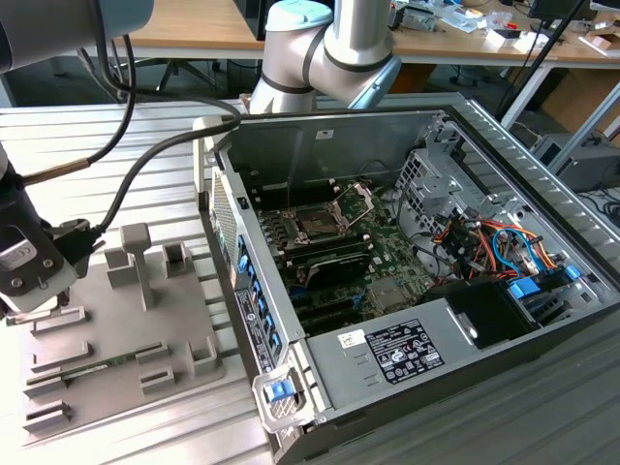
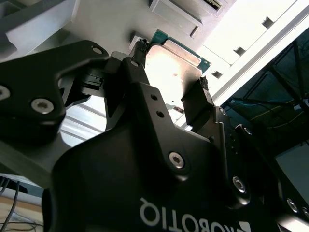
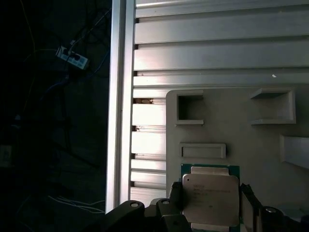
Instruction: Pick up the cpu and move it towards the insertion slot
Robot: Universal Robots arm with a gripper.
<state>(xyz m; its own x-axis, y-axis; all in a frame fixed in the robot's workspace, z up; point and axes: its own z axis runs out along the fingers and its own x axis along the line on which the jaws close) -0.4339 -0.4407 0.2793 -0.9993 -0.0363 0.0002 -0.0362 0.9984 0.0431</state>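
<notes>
The pincer [image 2: 172, 65] was clamped on the cpu [image 3: 211, 195], with its black fingers [image 2: 203, 96] pressed against two opposite edges of the chip and the silvery top showing between them in both wrist views. Just beneath the pincer lay the grey tray [image 1: 126, 320] with its walled pockets. The insertion slot [image 1: 316, 225] sat well apart from the pincer, toward the exterior view's right, inside the open computer case [image 1: 465, 339].
</notes>
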